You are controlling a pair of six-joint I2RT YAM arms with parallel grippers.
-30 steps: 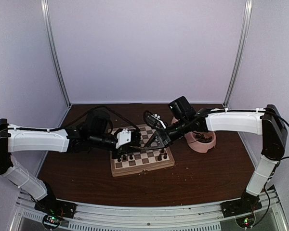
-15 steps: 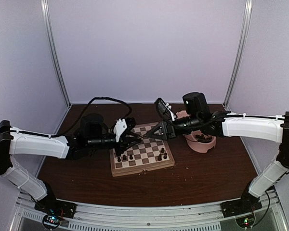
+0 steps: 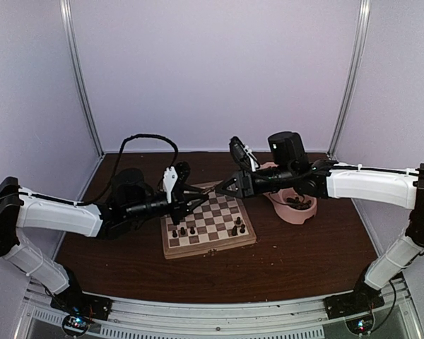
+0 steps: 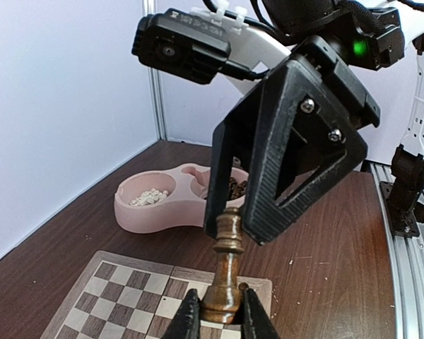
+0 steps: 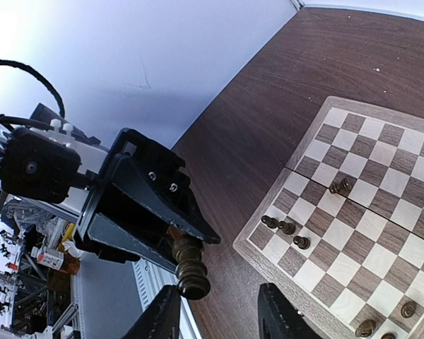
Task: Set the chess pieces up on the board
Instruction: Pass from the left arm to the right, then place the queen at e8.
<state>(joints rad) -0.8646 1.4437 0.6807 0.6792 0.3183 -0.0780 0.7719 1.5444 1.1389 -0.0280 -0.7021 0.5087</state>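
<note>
Risen: left pincer [image 4: 220,312] gripping chess piece [image 4: 226,268]; right pincer [image 5: 219,314] seemingly parted.

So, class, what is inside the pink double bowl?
The pink double bowl holds cream-white pieces in one compartment and dark pieces in the other; the right gripper hides part of the dark side from the left wrist camera.

The dark brown wooden table [image 3: 304,258] carries the checked board [image 3: 210,245] near its middle, with the pink double bowl [image 3: 295,215] resting on the tabletop near the board's far right corner, not touching it.
</note>
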